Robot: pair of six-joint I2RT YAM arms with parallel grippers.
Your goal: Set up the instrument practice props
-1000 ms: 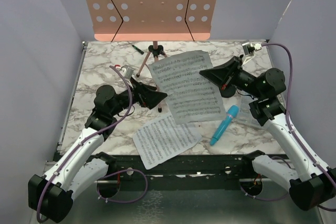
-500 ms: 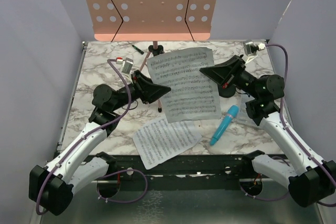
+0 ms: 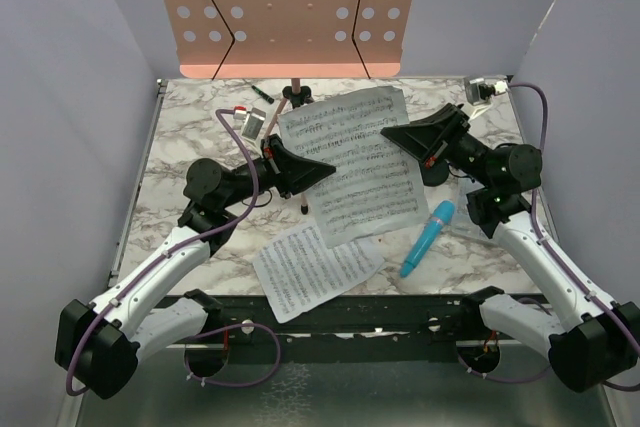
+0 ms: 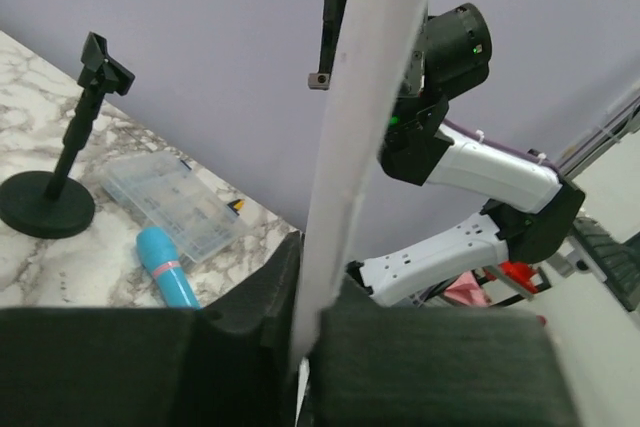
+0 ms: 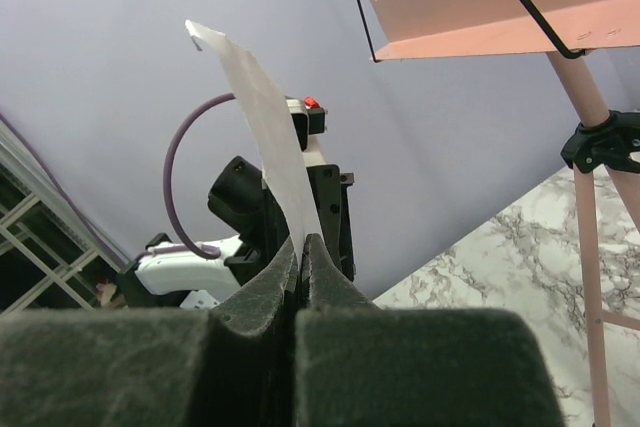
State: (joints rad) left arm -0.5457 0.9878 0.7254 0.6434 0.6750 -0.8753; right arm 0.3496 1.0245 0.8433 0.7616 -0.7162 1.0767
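A white sheet-music page [image 3: 352, 162] hangs above the table's middle, held by both grippers. My left gripper [image 3: 322, 169] is shut on its left edge; in the left wrist view the page [image 4: 370, 97] stands edge-on between the shut pads of the left gripper [image 4: 300, 282]. My right gripper [image 3: 392, 134] is shut on its right edge, and the page [image 5: 265, 117] rises from the right gripper [image 5: 303, 245]. A second page [image 3: 315, 267] lies flat near the front. The blue microphone [image 3: 428, 237] lies right of centre. The black mic stand [image 4: 60, 187] stands upright. The pink music stand [image 3: 285, 12] is at the back.
A small black-green stick [image 3: 262, 94] lies by the music stand's tripod legs [image 3: 290, 107]. A clear plastic box [image 4: 170, 207] sits near the mic stand and the microphone [image 4: 167, 267]. Grey walls close the table on three sides.
My left gripper has closed on the page's left edge after moving up and right. The page has risen a little at that side. The right gripper kept its grip.
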